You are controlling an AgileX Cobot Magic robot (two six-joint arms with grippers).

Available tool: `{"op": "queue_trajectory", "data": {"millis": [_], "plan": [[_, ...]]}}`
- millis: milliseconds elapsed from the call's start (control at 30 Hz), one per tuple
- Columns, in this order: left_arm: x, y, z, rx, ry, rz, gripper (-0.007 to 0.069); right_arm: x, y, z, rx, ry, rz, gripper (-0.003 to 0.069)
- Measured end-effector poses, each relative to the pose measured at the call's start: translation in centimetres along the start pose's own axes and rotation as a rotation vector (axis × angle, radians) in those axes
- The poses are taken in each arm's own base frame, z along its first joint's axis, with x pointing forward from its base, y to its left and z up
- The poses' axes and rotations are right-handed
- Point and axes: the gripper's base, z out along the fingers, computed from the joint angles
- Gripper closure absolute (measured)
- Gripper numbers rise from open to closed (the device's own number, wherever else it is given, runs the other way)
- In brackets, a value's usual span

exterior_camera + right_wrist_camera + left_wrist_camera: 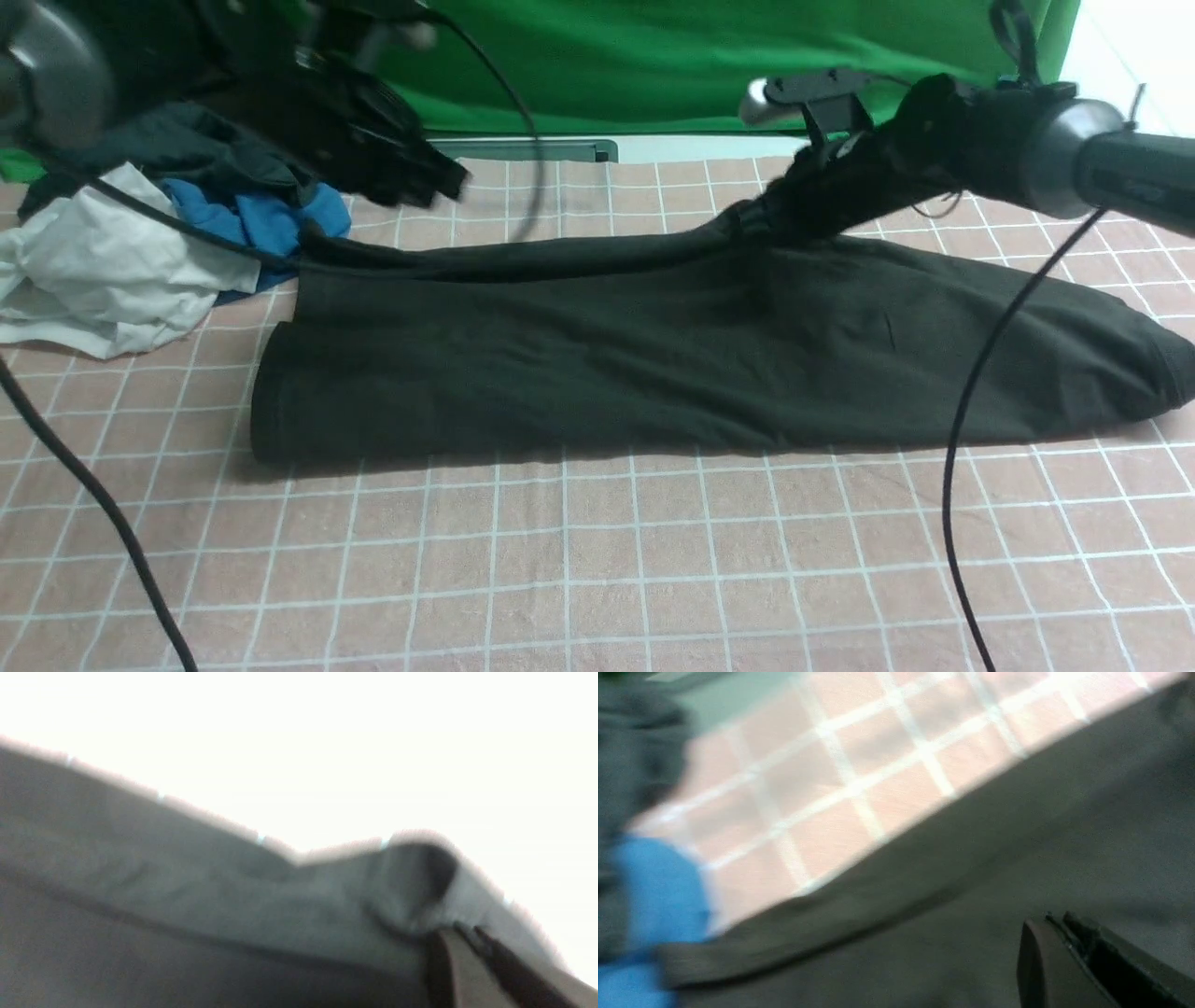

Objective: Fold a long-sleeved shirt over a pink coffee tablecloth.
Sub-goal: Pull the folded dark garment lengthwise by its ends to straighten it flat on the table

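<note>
Now black long-sleeved shirt point(653, 355) folded lengthwise; right claw point(749, 222) pinching edge, left claw point(450, 183) together.

This looks like a robot lab or recording set rather than a home. The pink coffee tablecloth point(597, 560) covers a work surface that fills the front view. A plain green backdrop cloth point(700, 65) hangs just beyond the tablecloth's far edge, the kind of screen used for filming. Two black machine arms reach over the tablecloth, the left arm point(355, 121) and the right arm point(1074, 159), with loose black cables point(971, 401) trailing across it. The only goods are practice laundry. A long-sleeved shirt point(653, 355) lies across the tablecloth's middle, and a pile of clothes point(121, 252) sits at its far left.
</note>
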Motion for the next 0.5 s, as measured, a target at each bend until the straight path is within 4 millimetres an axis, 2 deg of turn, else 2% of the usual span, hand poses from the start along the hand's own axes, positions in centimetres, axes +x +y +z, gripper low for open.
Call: {"op": "queue_trajectory", "data": {"millis": [100,133,167,233,267,367,400,467,500], "plan": [[0.5,-2.4,1.0,0.044,0.036,0.077,0.0608,-0.7,-1.5,0.2,0.029,-0.047,0.018,0.0615],[0.6,-2.6,1.1,0.047,0.040,0.082,0.0608,-0.7,-1.8,0.2,0.033,-0.048,0.021,0.0615],[0.9,-3.3,1.4,0.059,0.049,0.112,0.0608,-1.1,-2.9,-0.4,0.046,-0.057,0.035,0.0609],[0.9,-3.4,1.7,0.057,0.040,0.115,0.0608,-1.4,-4.2,-1.8,0.049,-0.040,0.053,0.0603],[0.9,-3.4,1.7,0.055,0.039,0.115,0.0608,-1.4,-4.3,-1.8,0.048,-0.034,0.055,0.0603],[0.8,-3.1,2.6,0.030,0.012,0.127,0.0608,-2.9,-5.3,-6.3,0.047,-0.021,0.045,0.0598],[0.9,-2.9,3.1,0.023,0.012,0.132,0.0608,-3.3,-5.0,-8.2,0.043,-0.015,0.029,0.0597],[1.1,-2.9,3.7,0.022,0.017,0.132,0.0608,-3.5,-4.7,-9.9,0.040,-0.014,0.018,0.0596],[1.5,-2.8,4.7,0.024,0.031,0.129,0.0608,-3.4,-4.1,-12.0,0.037,-0.008,0.006,0.0596]]}}
